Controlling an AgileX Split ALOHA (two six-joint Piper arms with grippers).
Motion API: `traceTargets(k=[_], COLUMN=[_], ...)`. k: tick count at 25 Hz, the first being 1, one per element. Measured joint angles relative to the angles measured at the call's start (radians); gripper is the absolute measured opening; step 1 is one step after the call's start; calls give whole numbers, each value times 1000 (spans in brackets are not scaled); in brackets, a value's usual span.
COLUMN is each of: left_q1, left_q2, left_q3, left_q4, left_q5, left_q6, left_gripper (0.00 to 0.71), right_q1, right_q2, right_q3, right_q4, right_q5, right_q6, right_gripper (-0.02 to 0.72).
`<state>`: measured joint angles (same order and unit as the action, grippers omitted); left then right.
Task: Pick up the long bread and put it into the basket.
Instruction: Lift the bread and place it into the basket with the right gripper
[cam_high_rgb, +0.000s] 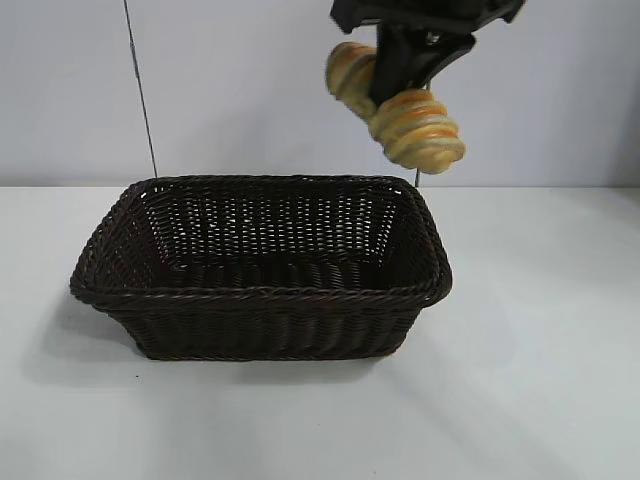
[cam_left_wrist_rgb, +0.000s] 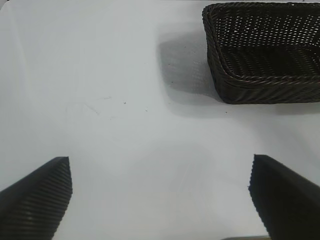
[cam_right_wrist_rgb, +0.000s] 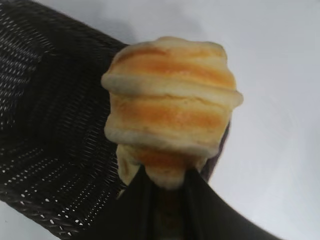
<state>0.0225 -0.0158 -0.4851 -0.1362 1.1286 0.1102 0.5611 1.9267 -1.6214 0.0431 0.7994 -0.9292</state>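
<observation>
Left gripper (cam_left_wrist_rgb: 160, 200) sits parked over bare white table (cam_left_wrist_rgb: 110, 100), its ribbed black fingers (cam_left_wrist_rgb: 37, 200) spread wide. Centre stage, the dark woven wicker basket (cam_high_rgb: 262, 293), rectangular with a braided rim. Up right, the right gripper (cam_high_rgb: 398, 85) pinches the ridged, orange-striped long bread (cam_high_rgb: 415, 128) mid-air above the basket's far right corner.

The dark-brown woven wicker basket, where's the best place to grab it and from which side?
Probably the thick braided rim of the dark-brown woven wicker basket on a long side, coming from above with one finger inside and one outside. The walls slope outward and the basket looks too wide to span.
</observation>
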Motion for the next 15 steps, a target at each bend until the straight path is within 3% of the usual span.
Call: traceTargets(k=[2,4,15], left_q1=[0,0,0], left_q2=[0,0,0], left_q3=[0,0,0], left_q4=[0,0,0], left_q5=[0,0,0], left_q6=[0,0,0], left_gripper=[695,695,695], right_q1=[1,1,1], right_q2=[46,86,202], right_q3=[0,0,0], right_q4=[16,32,87], right_q5=[-30,-53,-130], right_q6=[-74,-96,-97], right_gripper=[82,82,83])
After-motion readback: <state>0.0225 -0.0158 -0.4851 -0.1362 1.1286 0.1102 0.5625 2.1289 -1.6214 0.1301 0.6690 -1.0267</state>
